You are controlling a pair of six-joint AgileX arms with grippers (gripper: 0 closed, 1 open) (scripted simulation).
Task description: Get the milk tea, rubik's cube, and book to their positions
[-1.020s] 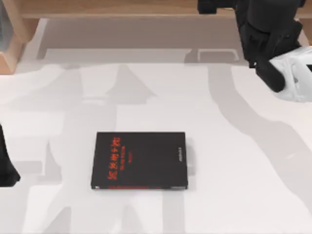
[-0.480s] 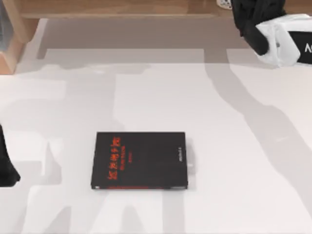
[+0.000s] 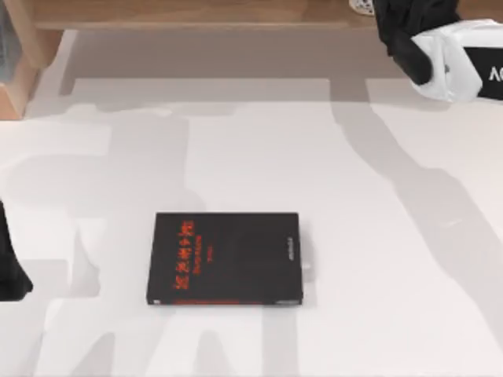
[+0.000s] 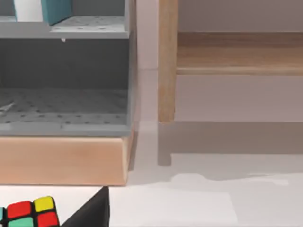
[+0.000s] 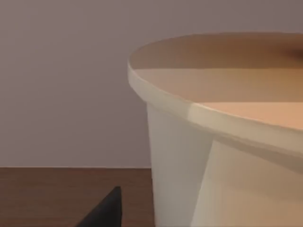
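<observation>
The milk tea is a cream paper cup standing on a brown wooden surface, very close in front of my right gripper, which is at the table's far right by the wooden shelf. A small white object, partly cut off, sits on that shelf. The rubik's cube lies on the white table close by my left gripper, at the left edge. The book, light blue with white page edges, stands on the upper level of a grey cabinet.
A black book with red lettering lies flat in the middle of the white table. The grey cabinet rests on a wooden base, and a wooden post rises beside it.
My right arm has swung from over the table's back right up to the wooden shelf, then stayed nearly still. The left arm and the black book have not moved.
</observation>
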